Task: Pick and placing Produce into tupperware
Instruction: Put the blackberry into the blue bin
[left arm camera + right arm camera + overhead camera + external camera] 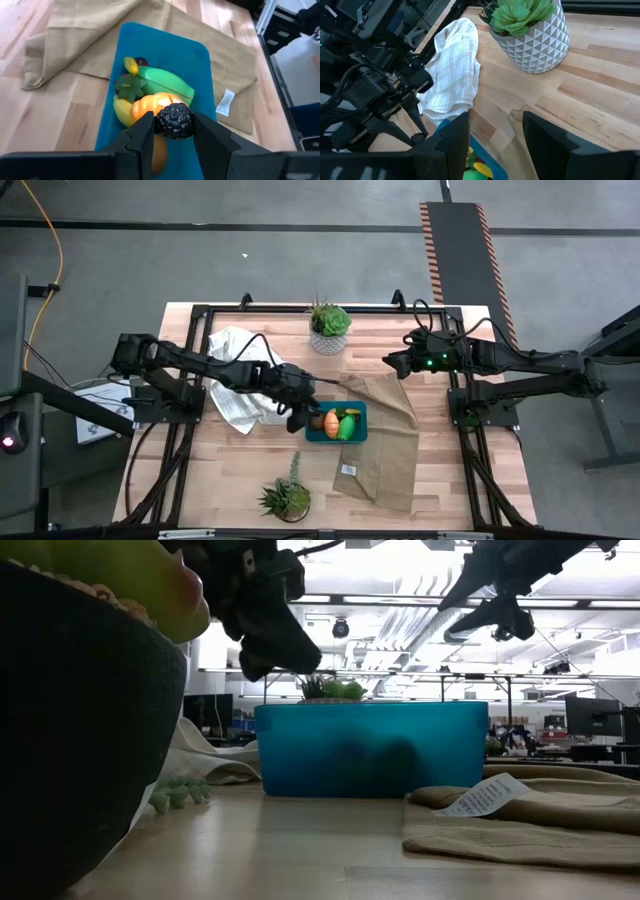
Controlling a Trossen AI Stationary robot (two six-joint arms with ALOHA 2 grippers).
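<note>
Two arms work over the wooden desk (420, 360). The left claw (173, 131) pinches a dark, bumpy, blackberry-like piece (173, 120) between its fingers and holds it above the teal-blue tupperware (322, 432), over the container's end nearest the left edge of the desk. In the low view this claw (268, 652) hangs just above the container's rim (365, 710), not touching it.

The tupperware sits near the middle of the desk, partly on a tan cloth (390, 445) that spreads from it toward the front and right edges. Produce lies inside it: a bright green ridged piece (167, 84), an orange round piece (152, 105), a yellow banana (120, 111) under the orange piece, and a small dark green leaf cluster (129, 88) on top. A white label (226, 101) on the cloth lies just beside the container.

The right claw (392, 363) is raised above the desk toward the back right, over the far corner of the tan cloth, well apart from the tupperware. Its fingers (452, 142) stand spread and hold nothing.

A white checked towel (235, 380) lies crumpled toward the left edge, beneath the left arm. One potted succulent in a white patterned pot (329, 330) stands at the back edge; a second potted plant (284, 500) stands at the front edge.
</note>
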